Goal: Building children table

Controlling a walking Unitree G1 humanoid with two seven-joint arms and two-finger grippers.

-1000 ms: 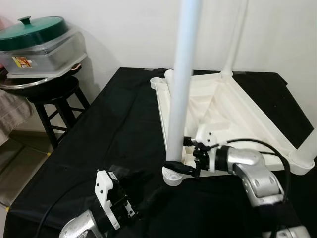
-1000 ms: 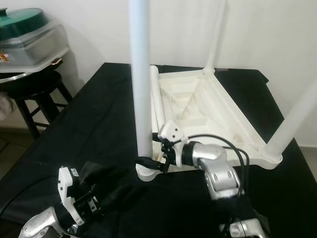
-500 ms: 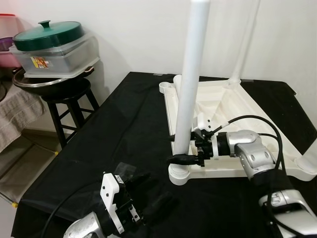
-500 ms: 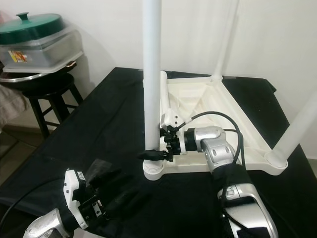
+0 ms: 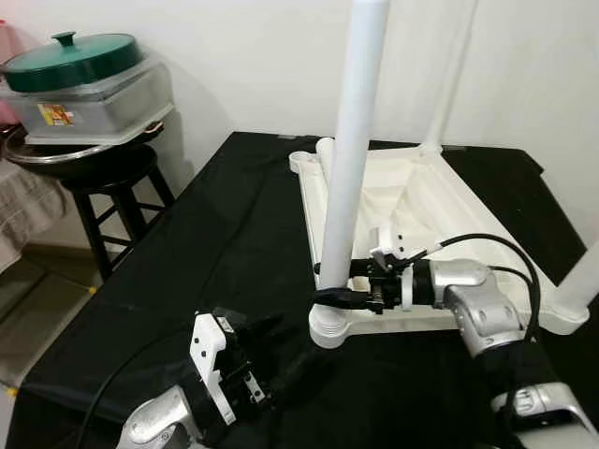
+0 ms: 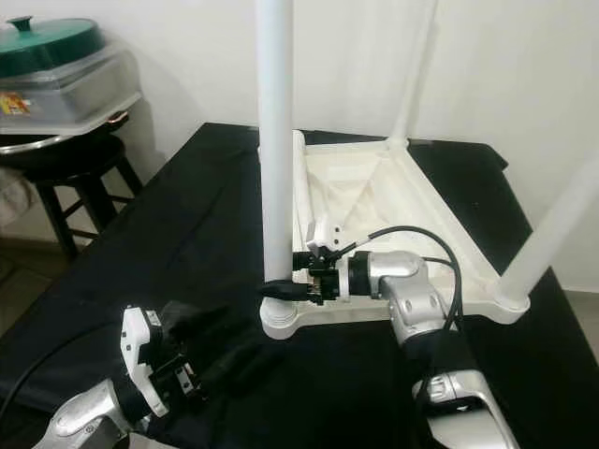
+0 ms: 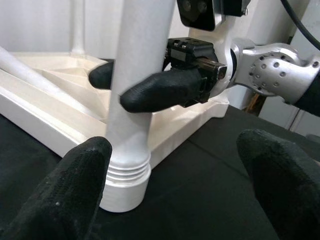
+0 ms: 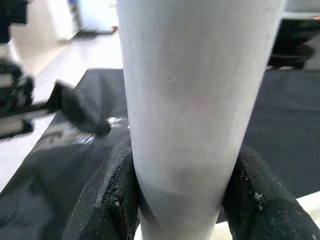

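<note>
A white children's table [image 5: 440, 201] lies upside down on the black cloth. Its near-left leg [image 5: 348, 159] stands upright in the corner socket [image 5: 329, 329]. My right gripper [image 5: 329, 285] is shut on this leg just above the socket, one finger [image 8: 111, 187] on each side. Two more white legs stand at the far corner [image 5: 453, 70] and at the right corner [image 5: 582, 281]. My left gripper [image 7: 175, 185] is open low over the cloth, in front of the socket and apart from it.
A black cloth [image 5: 225, 253] covers the work surface. To the left a dark wooden stool [image 5: 103, 192] carries a clear container with a green lid [image 5: 80, 61]. A loose white tube [image 6: 299, 182] lies along the table's left rim. A white wall stands behind.
The camera has shifted, so the scene sits differently in view. My right gripper has closed on the near-left leg and risen slightly. The left gripper stays open near the socket.
</note>
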